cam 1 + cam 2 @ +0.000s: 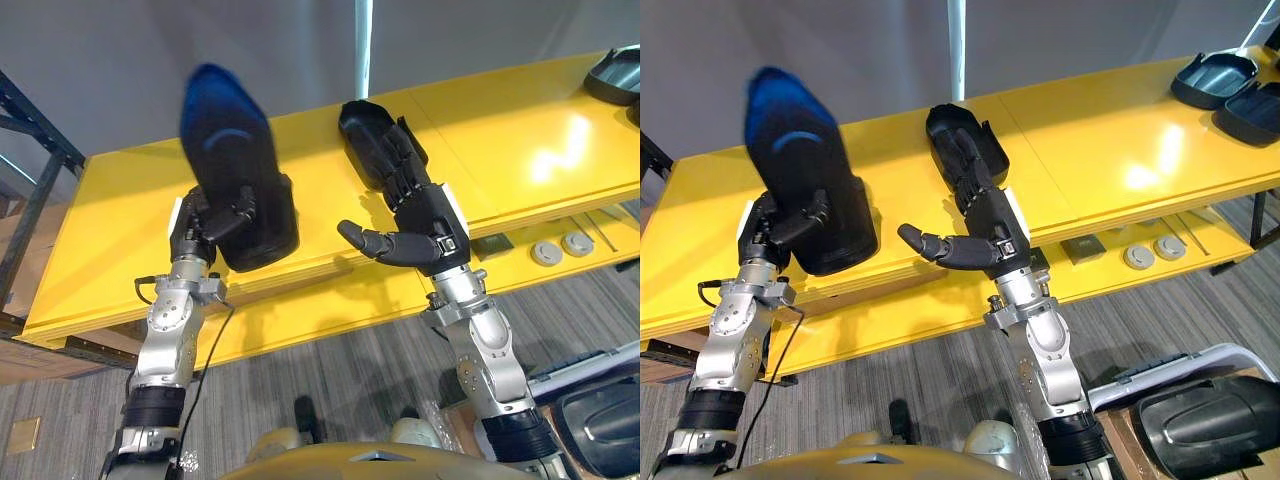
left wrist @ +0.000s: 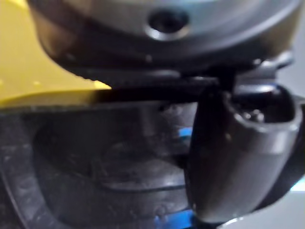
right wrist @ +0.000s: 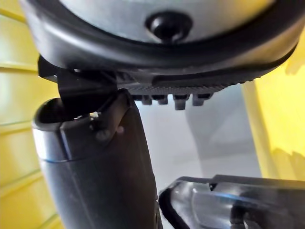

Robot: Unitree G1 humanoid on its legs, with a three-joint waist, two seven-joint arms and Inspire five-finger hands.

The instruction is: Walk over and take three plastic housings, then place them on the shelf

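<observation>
Left hand (image 1: pixel 205 225) grips a housing (image 1: pixel 235 150), raised and tilted over the table (image 1: pixel 520 140); the shallow thumb hold may let it slip; right hand (image 1: pixel 425 225) hovers unclenched, fingers straight, above a second housing (image 1: pixel 365 125) lying on the table; pushing could slide it away.

Raised housing (image 1: pixel 235 150): long black plastic shell, rounded tip tinged blue, standing steeply on end over the front of the yellow shelf (image 1: pixel 520 140), gripped near its lower end by the left hand (image 1: pixel 205 225). Second housing (image 1: pixel 365 125): same black shell, lying hollow side up mid-shelf, with straight fingers of the right hand (image 1: pixel 425 235) hovering above it. Two more housings (image 1: pixel 1210 75), hollow side up, side by side at the shelf's far right end. Another housing (image 1: pixel 1205 420), black, low at the right, off the shelf.
</observation>
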